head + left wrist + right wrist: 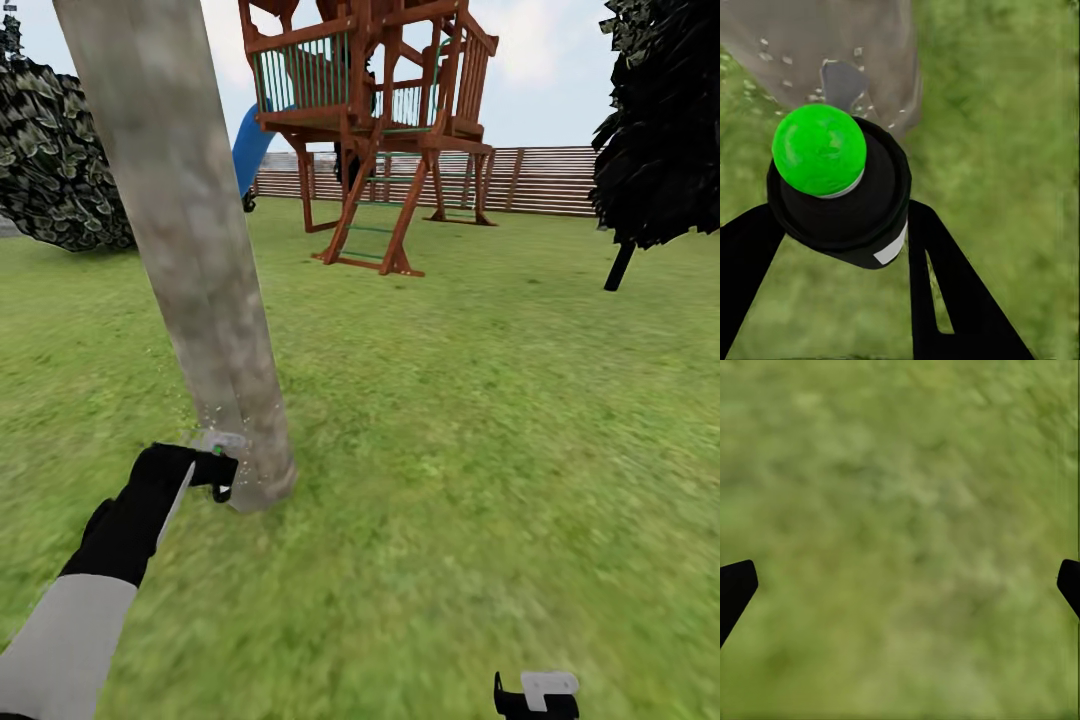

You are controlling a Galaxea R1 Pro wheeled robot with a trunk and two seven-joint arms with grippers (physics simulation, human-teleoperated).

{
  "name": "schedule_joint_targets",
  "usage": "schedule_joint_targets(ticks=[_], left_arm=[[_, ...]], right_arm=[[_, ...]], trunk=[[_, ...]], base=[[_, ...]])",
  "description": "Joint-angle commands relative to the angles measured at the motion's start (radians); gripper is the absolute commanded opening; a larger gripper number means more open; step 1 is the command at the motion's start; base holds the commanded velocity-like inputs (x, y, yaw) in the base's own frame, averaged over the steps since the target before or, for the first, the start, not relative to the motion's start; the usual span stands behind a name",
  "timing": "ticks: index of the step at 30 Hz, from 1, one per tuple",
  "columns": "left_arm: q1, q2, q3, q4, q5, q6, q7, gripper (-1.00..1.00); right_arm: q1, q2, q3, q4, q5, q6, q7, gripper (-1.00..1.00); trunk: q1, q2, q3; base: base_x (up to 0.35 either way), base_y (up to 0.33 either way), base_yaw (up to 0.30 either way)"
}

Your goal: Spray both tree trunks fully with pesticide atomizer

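Observation:
One tree trunk (190, 250), pale grey-brown and mottled, rises from the lawn at the left of the head view. My left gripper (215, 470) sits low beside the trunk's base, shut on the pesticide atomizer (840, 195), a small black bottle with a white band and a bright green tip. The tip points at the trunk (810, 37) from close by, and fine white specks dot the bark there. My right gripper (535, 695) hangs low at the front right over grass, open, with its fingertips (735, 585) wide apart and nothing between them.
A brown wooden play tower (380, 120) with a blue slide stands on the lawn (480, 420) behind the trunk. A slat fence (540, 180) runs along the back. A black cypress (660, 130) stands at the right and a dark leafy bush (50, 160) at the left.

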Motion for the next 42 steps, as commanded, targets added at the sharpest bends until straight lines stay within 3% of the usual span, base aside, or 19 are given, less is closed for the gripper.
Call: schedule_joint_targets(ticks=[1, 4, 6, 8, 9, 12, 14, 16, 18, 19, 20, 22, 31, 42], left_arm=[[-0.008, -0.005, -0.007, 0.000, -0.019, 0.009, -0.001, -1.00], [-0.047, 0.010, 0.000, 0.003, -0.021, 0.021, -0.003, -1.00], [-0.073, 0.064, 0.039, 0.006, -0.018, 0.023, -0.006, -1.00], [-0.083, 0.111, 0.053, 0.007, -0.018, 0.024, -0.032, -1.00], [-0.083, 0.121, 0.049, 0.002, -0.020, 0.025, -0.075, -1.00], [-0.117, 0.065, 0.037, -0.001, -0.022, 0.041, -0.080, -1.00], [-0.158, 0.059, 0.035, 0.001, -0.022, 0.045, -0.080, -1.00], [-0.170, 0.069, 0.040, 0.009, -0.023, 0.045, -0.080, -1.00], [-0.168, 0.108, 0.044, 0.012, -0.024, 0.045, -0.081, -1.00], [-0.163, 0.159, 0.045, 0.013, -0.020, 0.045, -0.082, -1.00], [-0.159, 0.188, 0.046, 0.013, -0.022, 0.043, -0.082, -1.00], [-0.148, 0.203, 0.038, 0.003, -0.034, 0.040, -0.080, -1.00], [-0.108, 0.197, 0.038, 0.004, -0.037, 0.039, -0.079, -1.00], [-0.105, 0.191, 0.038, 0.013, -0.040, 0.040, -0.075, -1.00]], right_arm=[[0.000, 0.000, 0.000, 0.000, 0.000, 0.000, 0.000, 1.00], [0.000, 0.000, 0.000, 0.000, 0.000, 0.000, 0.000, 1.00], [0.000, 0.000, 0.000, 0.000, 0.000, 0.000, 0.000, 1.00], [0.000, 0.000, 0.000, 0.000, 0.000, 0.000, 0.000, 1.00], [0.000, 0.001, 0.000, 0.000, 0.000, 0.000, 0.000, 1.00], [0.000, 0.001, 0.000, 0.000, 0.000, 0.000, 0.000, 1.00], [0.000, 0.001, 0.000, 0.000, 0.000, 0.000, 0.000, 1.00], [0.000, 0.000, 0.000, 0.000, 0.000, 0.000, 0.000, 1.00], [0.000, 0.001, 0.000, 0.000, 0.000, 0.000, 0.000, 1.00], [0.000, 0.001, 0.000, 0.000, 0.000, 0.000, 0.000, 1.00], [0.000, 0.001, 0.000, 0.000, 0.000, 0.000, 0.000, 1.00], [0.000, 0.001, 0.001, -0.001, 0.000, 0.000, 0.001, 1.00], [0.000, 0.001, 0.001, -0.001, 0.000, 0.000, 0.000, 1.00], [0.000, 0.000, 0.000, 0.000, 0.000, 0.000, 0.000, 1.00]], trunk=[[0.000, 0.000, 0.000], [0.000, 0.000, 0.000], [0.000, 0.000, 0.000], [0.000, 0.000, 0.000], [0.000, 0.000, 0.000], [0.000, 0.000, 0.000], [0.000, 0.000, 0.000], [0.000, 0.000, 0.000], [0.000, 0.000, 0.000], [0.000, 0.000, 0.000], [0.000, 0.000, 0.000], [0.000, 0.000, 0.000], [0.000, 0.000, 0.000], [0.000, 0.000, 0.000]], base=[[0.000, 0.000, 0.000], [0.000, 0.000, 0.000], [0.000, 0.000, 0.000], [0.000, 0.000, 0.000], [0.000, 0.000, 0.000], [0.000, 0.000, 0.000], [0.000, 0.000, 0.000], [0.000, 0.000, 0.000], [0.000, 0.000, 0.000], [0.000, 0.000, 0.000], [0.000, 0.000, 0.000], [0.000, 0.000, 0.000], [0.120, -0.096, 0.109], [0.037, -0.270, 0.002]])
